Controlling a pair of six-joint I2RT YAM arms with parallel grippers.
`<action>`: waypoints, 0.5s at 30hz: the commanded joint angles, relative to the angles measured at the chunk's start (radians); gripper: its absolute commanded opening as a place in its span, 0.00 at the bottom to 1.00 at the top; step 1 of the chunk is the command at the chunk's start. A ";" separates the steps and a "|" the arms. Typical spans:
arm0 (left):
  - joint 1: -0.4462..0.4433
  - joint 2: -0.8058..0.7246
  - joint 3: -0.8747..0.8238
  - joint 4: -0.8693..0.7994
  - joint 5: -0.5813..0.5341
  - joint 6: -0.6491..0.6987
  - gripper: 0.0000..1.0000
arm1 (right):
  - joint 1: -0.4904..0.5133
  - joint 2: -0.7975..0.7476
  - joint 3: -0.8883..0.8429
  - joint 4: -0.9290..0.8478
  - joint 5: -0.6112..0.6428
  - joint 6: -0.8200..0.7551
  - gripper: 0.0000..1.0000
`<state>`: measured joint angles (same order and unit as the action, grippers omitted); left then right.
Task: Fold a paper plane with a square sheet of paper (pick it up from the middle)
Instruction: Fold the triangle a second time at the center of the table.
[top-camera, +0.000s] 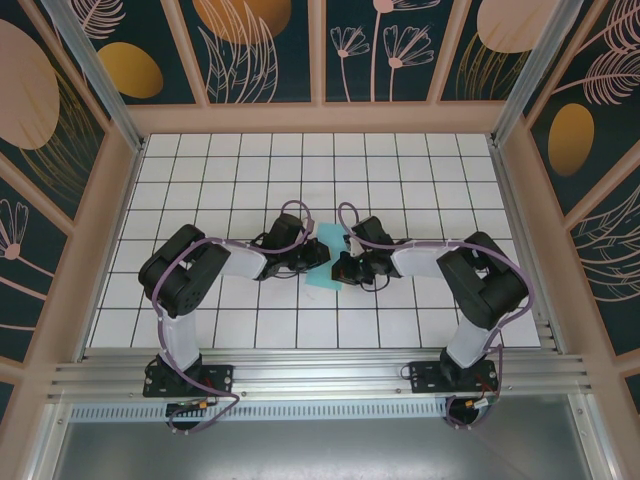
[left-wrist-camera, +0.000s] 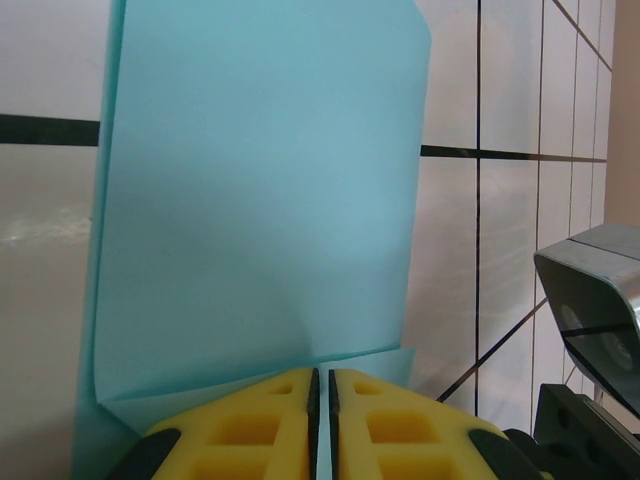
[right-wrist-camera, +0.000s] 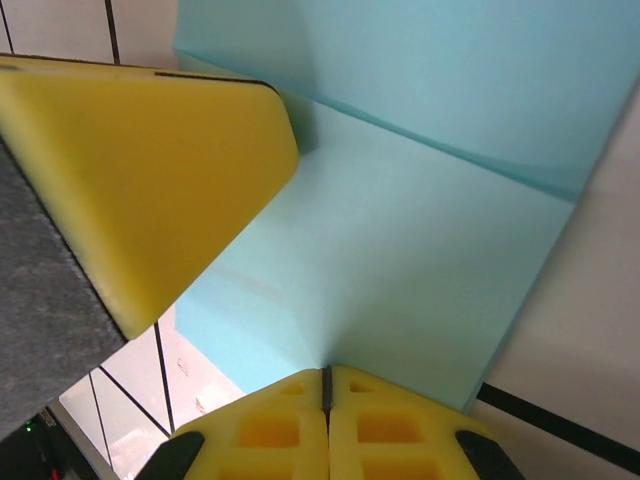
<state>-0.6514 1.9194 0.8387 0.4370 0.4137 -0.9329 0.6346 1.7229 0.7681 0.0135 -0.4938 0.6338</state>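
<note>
The square sheet of paper (top-camera: 322, 262) is near the middle of the tabletop (top-camera: 200, 170), between the two arms. The left jaws are slightly open near one edge of it, and the right jaws look clamped on another edge. A crease crosses the sheet and one flap stands up, so I judge only an early fold is made. The pointed nose, wings and centre ridge remain to do.
</note>
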 joint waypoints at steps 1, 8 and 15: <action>0.004 0.038 0.003 -0.102 -0.059 0.021 0.16 | -0.006 0.017 -0.034 -0.022 0.045 -0.021 0.08; 0.004 0.039 0.000 -0.103 -0.061 0.022 0.16 | -0.007 -0.041 -0.028 -0.053 0.058 -0.025 0.08; 0.003 0.038 0.005 -0.115 -0.063 0.026 0.16 | -0.007 -0.076 -0.022 0.015 -0.002 0.016 0.08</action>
<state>-0.6514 1.9194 0.8455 0.4210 0.4118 -0.9329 0.6308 1.6833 0.7628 0.0040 -0.4778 0.6342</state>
